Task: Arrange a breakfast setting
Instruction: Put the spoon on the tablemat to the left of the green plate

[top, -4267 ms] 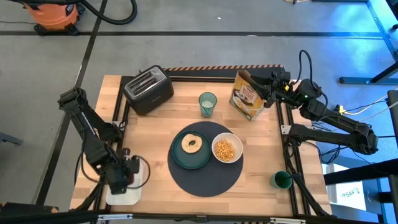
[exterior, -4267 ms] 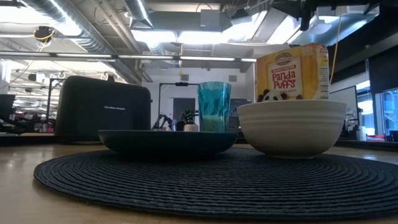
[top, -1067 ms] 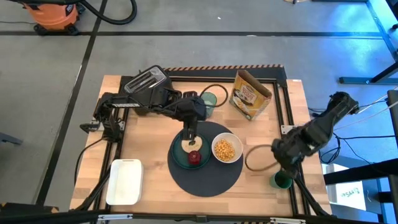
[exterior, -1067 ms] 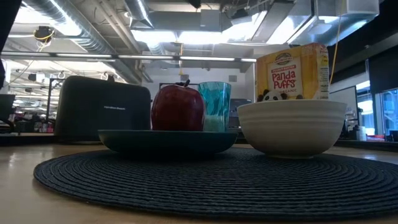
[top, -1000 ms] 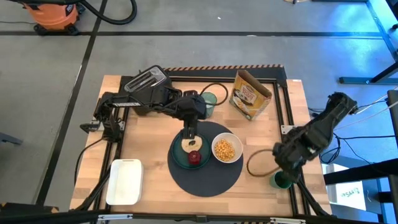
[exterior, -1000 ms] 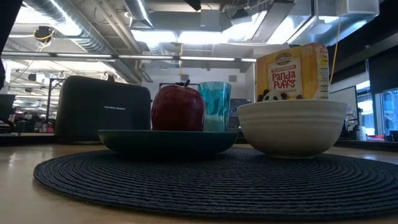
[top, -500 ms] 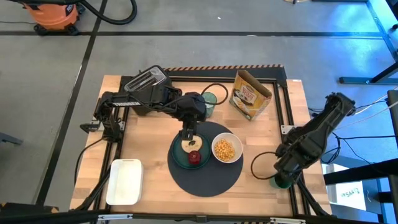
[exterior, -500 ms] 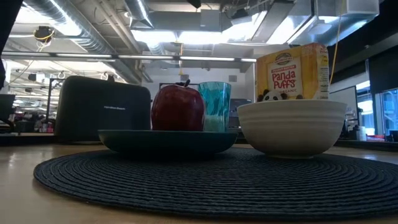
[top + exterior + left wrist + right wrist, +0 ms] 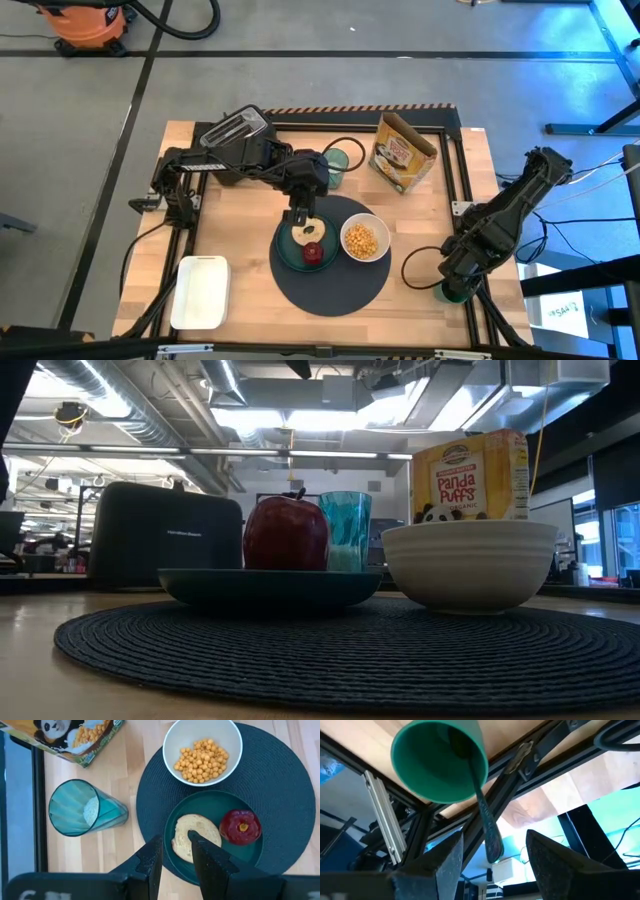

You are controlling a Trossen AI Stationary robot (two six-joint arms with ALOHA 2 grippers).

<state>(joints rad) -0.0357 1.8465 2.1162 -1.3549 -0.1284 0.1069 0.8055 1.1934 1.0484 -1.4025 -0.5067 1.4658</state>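
- The wooden table (image 9: 240, 240) carried a dark mat (image 9: 330, 285).
- Left gripper (image 9: 175, 852) hung open above the bagel (image 9: 195, 837).
- Right gripper (image 9: 490, 847) was spread around the spoon (image 9: 487, 827) in the mug (image 9: 437, 765).
- Ceiling lights lit the room.

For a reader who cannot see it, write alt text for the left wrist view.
Seen from above, a teal plate on a round dark-blue mat holds a bagel and a red apple, under the open left gripper. A white bowl holds yellow cereal.
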